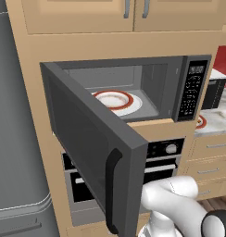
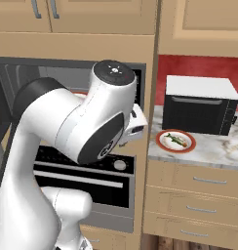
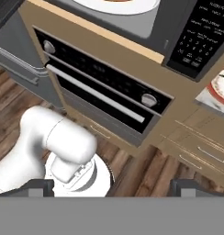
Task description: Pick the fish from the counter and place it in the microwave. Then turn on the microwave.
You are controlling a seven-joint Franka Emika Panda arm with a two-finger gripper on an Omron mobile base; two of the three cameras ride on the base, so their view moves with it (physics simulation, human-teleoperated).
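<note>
The fish (image 2: 175,140), small and olive-green, lies on a red-rimmed white plate (image 2: 165,142) on the counter (image 2: 213,150), right of the tall cabinet. The microwave (image 1: 170,88) stands open, its door (image 1: 87,139) swung out to the left and its button panel (image 1: 192,90) at the right. A second red-rimmed plate (image 1: 116,100) sits inside it. My gripper (image 3: 113,187) is open and holds nothing; its two dark fingertips (image 3: 36,186) stand wide apart. It looks down at the oven front and the wooden floor, left of and below the counter plate (image 3: 221,85).
A black oven (image 2: 91,176) with round knobs and a silver bar sits under the microwave. A black countertop appliance with a white top (image 2: 199,110) stands behind the fish's plate. Drawers (image 2: 204,185) lie below the counter. A grey fridge (image 1: 15,139) fills the left.
</note>
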